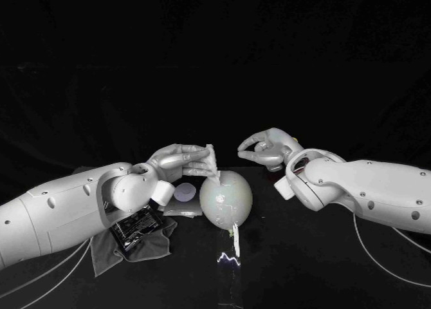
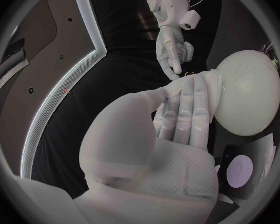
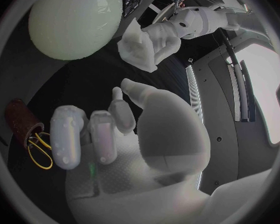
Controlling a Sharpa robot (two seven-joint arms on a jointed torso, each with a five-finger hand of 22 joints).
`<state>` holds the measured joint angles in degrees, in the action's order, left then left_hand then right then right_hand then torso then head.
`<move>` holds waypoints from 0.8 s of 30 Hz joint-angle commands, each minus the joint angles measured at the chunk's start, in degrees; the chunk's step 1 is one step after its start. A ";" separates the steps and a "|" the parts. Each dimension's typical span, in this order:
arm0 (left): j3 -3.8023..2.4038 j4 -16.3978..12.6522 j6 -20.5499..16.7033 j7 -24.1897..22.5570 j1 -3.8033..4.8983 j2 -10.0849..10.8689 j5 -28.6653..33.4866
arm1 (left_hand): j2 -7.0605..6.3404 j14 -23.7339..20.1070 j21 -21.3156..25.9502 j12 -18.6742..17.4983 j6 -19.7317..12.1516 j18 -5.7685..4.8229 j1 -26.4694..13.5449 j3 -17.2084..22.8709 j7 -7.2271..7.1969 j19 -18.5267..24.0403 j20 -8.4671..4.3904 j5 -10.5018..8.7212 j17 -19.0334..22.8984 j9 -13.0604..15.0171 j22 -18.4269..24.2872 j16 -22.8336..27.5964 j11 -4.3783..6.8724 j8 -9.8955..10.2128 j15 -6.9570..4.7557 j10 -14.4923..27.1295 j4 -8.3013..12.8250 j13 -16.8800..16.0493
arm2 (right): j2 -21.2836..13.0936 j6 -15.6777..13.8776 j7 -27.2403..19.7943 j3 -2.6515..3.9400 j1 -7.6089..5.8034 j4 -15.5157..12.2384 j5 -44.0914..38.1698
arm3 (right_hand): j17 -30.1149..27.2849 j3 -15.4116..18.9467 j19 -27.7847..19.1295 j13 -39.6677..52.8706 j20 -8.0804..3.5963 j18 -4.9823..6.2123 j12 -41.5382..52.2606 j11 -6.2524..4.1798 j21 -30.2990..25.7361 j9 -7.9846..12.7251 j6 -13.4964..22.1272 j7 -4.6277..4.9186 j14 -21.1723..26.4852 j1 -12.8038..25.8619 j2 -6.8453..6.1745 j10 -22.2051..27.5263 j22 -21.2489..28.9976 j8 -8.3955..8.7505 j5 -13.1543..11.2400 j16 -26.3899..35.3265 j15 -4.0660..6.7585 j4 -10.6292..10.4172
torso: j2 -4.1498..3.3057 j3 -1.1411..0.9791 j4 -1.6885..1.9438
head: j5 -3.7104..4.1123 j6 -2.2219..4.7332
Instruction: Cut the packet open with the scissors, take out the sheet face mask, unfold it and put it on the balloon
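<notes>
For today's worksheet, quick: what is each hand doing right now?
Left hand: holds the sheet face mask by the balloon.
Right hand: closed, fingers curled, holding nothing.

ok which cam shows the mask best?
Right wrist view: the mask hangs bunched from the left hand, beside the balloon. Head view shows just a strip by the fingers; left wrist view hides most behind the hand.

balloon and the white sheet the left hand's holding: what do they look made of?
Pale round balloon: looks like smooth rubber or latex, semi-glossy; light glints on its taut skin. White sheet mask in the left robot hand: thin limp fabric or fibre sheet, matte; it creases and droops.
</notes>
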<state>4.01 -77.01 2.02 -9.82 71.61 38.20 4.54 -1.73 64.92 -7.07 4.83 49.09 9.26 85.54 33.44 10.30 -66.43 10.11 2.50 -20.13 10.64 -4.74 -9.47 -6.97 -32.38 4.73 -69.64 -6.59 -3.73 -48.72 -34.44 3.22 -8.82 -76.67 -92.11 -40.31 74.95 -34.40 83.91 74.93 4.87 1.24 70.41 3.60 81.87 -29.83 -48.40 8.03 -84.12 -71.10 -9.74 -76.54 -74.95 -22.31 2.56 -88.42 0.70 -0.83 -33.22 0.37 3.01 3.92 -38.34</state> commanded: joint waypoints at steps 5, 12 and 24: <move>-0.08 -0.32 0.86 -2.79 0.05 -0.07 -1.35 | 0.59 -2.89 -0.61 -0.41 0.77 -0.52 -2.40 -0.28 -0.14 4.06 0.16 0.31 -1.62 3.47 -0.74 -1.99 0.01 -0.77 0.64 -0.92 2.14 0.00 | -0.64 0.26 -4.02 0.03 -0.12 -0.23 -5.91 | 12.55 0.32 1.17 -0.09 0.62 0.74 -0.17 0.02 0.11 0.41 -0.46 0.34 -4.87 -0.85 0.07 0.53 -12.32 0.62 0.25 0.08 -0.47 0.50 | 0.00 0.02 0.03 | 0.13 0.01; -0.08 -0.40 1.11 -3.18 0.05 0.08 -1.66 | 1.09 -6.40 0.28 -0.99 0.68 -2.39 -3.89 0.46 0.06 9.67 1.19 0.31 -3.83 3.89 -0.94 -4.85 -0.32 -0.53 1.16 -0.15 3.66 0.02 | -1.10 -1.09 -7.66 0.02 -0.13 -1.21 -10.13 | 13.28 -0.32 2.05 0.53 0.79 0.44 0.88 -0.25 1.53 0.79 -1.93 0.02 -5.17 -2.50 1.49 -0.23 -12.81 0.80 0.29 -0.42 -0.30 1.61 | -0.01 0.00 0.06 | 0.29 0.07; -0.08 -0.68 1.25 -3.67 0.05 0.08 -1.83 | 1.76 -10.41 -1.14 -0.59 0.36 -2.68 -5.73 1.37 0.12 12.41 1.40 0.28 -6.44 4.70 -2.28 -9.24 -0.42 -0.37 1.41 0.26 5.07 -0.10 | -0.97 -0.95 -2.81 -0.10 0.13 -5.00 -12.82 | 15.05 2.06 4.84 6.07 -0.18 -0.68 8.45 -1.75 6.03 1.21 -6.27 -1.78 -5.88 0.58 2.38 -6.27 -14.32 0.18 0.88 -1.58 0.99 0.08 | -0.03 0.04 0.07 | 0.23 -0.15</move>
<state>4.00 -77.51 2.18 -12.13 71.61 38.38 2.96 -0.17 54.95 -8.10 3.99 49.55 7.03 80.19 34.60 10.18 -54.32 11.39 2.66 -26.61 10.63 -7.01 -18.57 -7.31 -32.51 6.27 -69.74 -1.66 -3.79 -49.77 -35.44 -2.18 -8.89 -76.66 -96.60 -51.25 74.95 -32.53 83.98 74.96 5.17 1.24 78.33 1.81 87.59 -28.72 -54.62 6.46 -84.13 -70.95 -7.37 -82.25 -74.93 -22.35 3.28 -89.80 1.35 -0.43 -33.23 0.37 3.10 4.15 -38.41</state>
